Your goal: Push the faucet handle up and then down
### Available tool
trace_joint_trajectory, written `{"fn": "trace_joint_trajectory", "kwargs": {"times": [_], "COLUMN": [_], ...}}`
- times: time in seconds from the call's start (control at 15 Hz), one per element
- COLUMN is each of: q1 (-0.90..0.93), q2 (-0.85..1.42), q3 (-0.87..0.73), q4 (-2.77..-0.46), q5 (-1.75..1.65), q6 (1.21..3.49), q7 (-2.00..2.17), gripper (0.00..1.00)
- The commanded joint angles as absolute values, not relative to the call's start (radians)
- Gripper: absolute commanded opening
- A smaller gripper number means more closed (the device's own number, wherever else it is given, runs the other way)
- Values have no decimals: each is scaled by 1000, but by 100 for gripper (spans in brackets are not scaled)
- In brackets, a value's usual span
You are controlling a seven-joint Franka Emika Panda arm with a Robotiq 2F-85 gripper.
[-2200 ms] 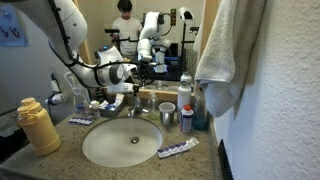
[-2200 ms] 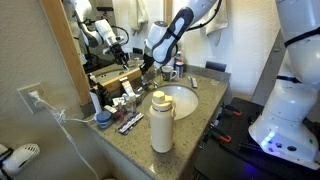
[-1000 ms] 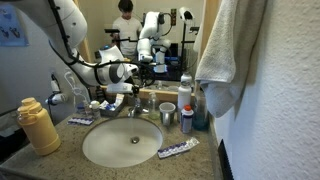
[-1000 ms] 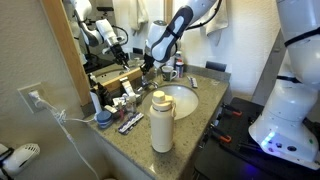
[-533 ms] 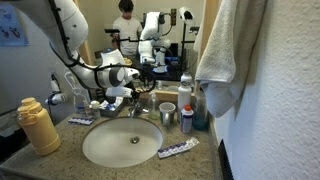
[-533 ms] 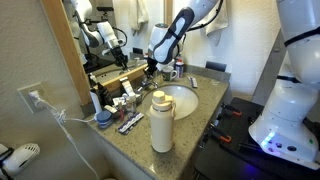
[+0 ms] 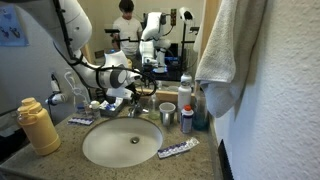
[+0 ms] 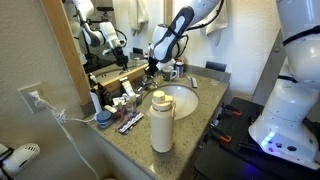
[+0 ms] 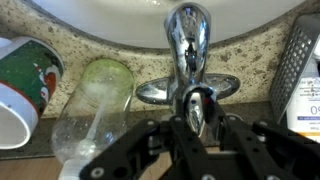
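Note:
The faucet handle (image 9: 196, 100) is a short chrome lever behind the curved spout (image 9: 186, 35), at the back rim of the round white basin (image 7: 100, 150). In the wrist view my gripper (image 9: 198, 122) comes in from the bottom. Its black fingers stand close on either side of the lever, which fills the narrow gap between them. In both exterior views the gripper (image 7: 135, 97) (image 8: 152, 66) hangs over the faucet at the back of the basin (image 8: 185, 100), and the handle itself is too small to make out there.
A yellow bottle (image 7: 38, 126) (image 8: 161, 122) stands at the counter's front corner. Cups (image 7: 166, 113) and a bottle (image 7: 187, 120) crowd the space beside the faucet. A green mug (image 9: 25, 85) and a clear soap bottle (image 9: 92, 110) lie close by. A towel (image 7: 228, 50) hangs nearby, and a tube (image 7: 177, 149) lies by the basin.
The arm has moved a little sideways and down, keeping the gripper over the faucet. Nothing else on the counter has moved.

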State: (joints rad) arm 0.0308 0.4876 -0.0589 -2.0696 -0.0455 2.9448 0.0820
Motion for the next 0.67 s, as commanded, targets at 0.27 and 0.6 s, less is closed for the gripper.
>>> {"fn": "trace_joint_trajectory", "kwargs": {"times": [0.27,0.6], "q1": [-44,-42], "q2": [447,447], "q3": [2,-1], "q4": [-2158,-2147], "q5": [25,23], "q6": [2854,2840], "q7": [41,45], "gripper": [7,7]}}
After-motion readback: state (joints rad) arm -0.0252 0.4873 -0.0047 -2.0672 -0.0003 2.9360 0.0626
